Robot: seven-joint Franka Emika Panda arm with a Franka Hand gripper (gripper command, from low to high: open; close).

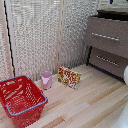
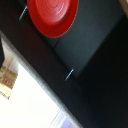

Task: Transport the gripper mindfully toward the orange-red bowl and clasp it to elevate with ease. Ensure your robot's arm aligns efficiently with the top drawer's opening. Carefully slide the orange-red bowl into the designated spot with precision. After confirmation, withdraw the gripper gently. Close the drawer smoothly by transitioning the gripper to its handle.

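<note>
Grey-brown wood is filling the upper right of the exterior view, where a dresser is standing against a pale slatted wall. Its top drawer is showing a flat front with a slim silver handle running across it, and a lower drawer is sitting beneath. On the light wooden floor, a large red mesh basket is resting at the exterior view's left, a small pink cup is standing just beside it, and a colourful box is leaning upright nearby. A sliver of the white robot's arm is showing at the right edge. The tool itself is not appearing in this view, and neither is the bowl.

In the wrist view, the camera is looking down onto a dark surface. The orange-red bowl is lying on that surface, glossy and round, partly cut off by the frame edge. The surface is possibly the inside of the dresser's open top drawer, though the blur is making this uncertain. Two small silvery fittings are glinting along a dark edge, and pale floor with the colourful box is showing beyond it. The tool's fingers are not appearing here either, so I cannot tell whether it is open or closed. Judging from this, the bowl is lying ahead of the wrist, off-centre, so the tool needs to be travelling toward it before descending.
</note>
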